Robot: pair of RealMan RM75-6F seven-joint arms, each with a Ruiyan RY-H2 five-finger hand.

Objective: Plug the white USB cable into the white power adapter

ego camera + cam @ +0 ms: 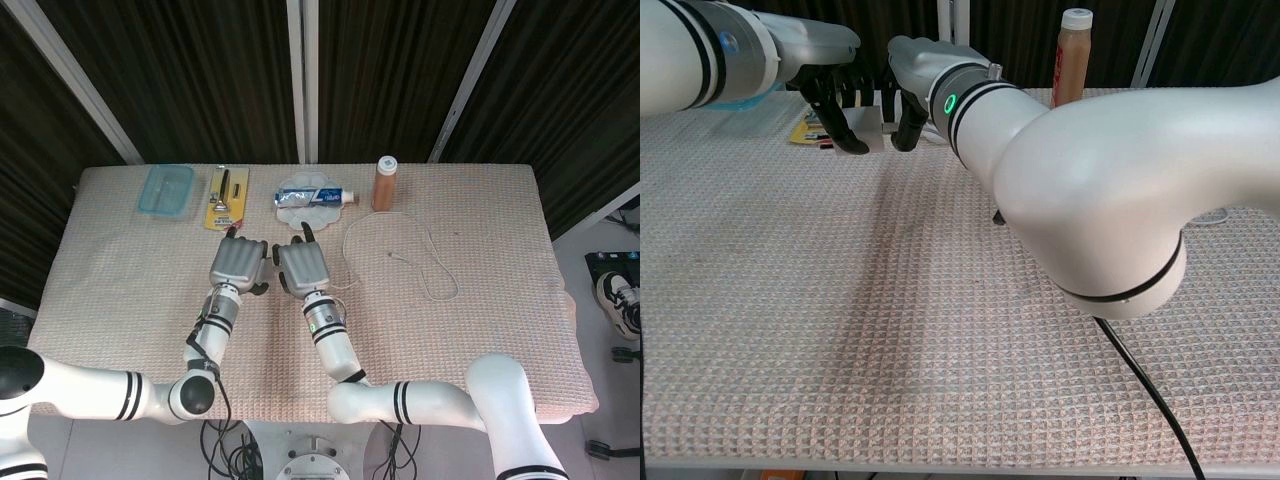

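At mid-bench you had the left hand point(237, 263) and right hand point(303, 266) side by side around the white power adapter point(872, 112), grips unclear, while the white USB cable point(420, 250) trailed loose to the right, its plug hidden, insertion unconfirmed.

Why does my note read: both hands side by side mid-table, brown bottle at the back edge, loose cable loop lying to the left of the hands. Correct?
Not quite. The head view shows the cable loop lying to the right of the hands, not left. The rest stands: left hand and right hand sit side by side mid-table, and the brown bottle stands at the back edge.
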